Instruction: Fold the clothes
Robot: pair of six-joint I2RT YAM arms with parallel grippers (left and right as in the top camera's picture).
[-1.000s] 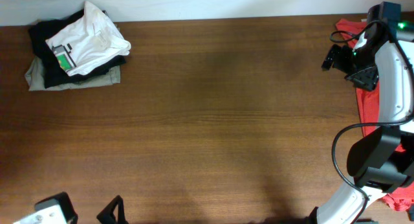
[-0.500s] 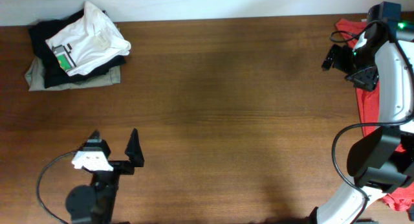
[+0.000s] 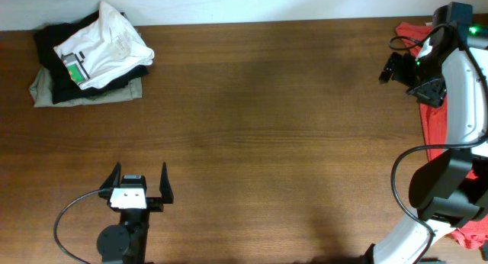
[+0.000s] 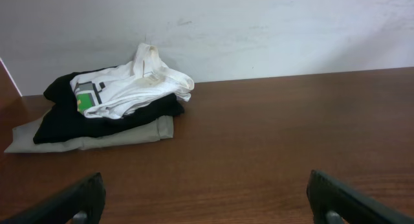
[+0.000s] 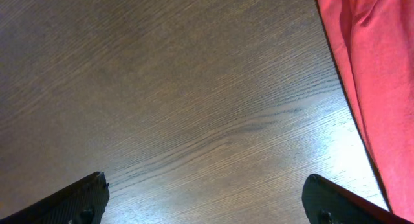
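Observation:
The white T-shirt point(image 3: 103, 46) with a green-and-grey graphic lies crumpled on a stack of folded garments at the far left corner. It also shows in the left wrist view point(image 4: 129, 88). My left gripper point(image 3: 139, 172) is open and empty near the front left, well short of the shirt and pointing toward it; its fingers frame bare table in the left wrist view point(image 4: 210, 201). My right gripper point(image 3: 410, 79) is open and empty at the far right, over bare table point(image 5: 207, 198).
A black garment point(image 3: 49, 43) and a beige one point(image 3: 84, 92) lie folded under the white shirt. A red shirt point(image 3: 438, 119) lies along the right edge, also in the right wrist view point(image 5: 375, 75). A white wall point(image 4: 259, 30) backs the table.
My left arm has come up from the bottom left corner into view and now points toward the far edge. The right arm and the clothes have not moved.

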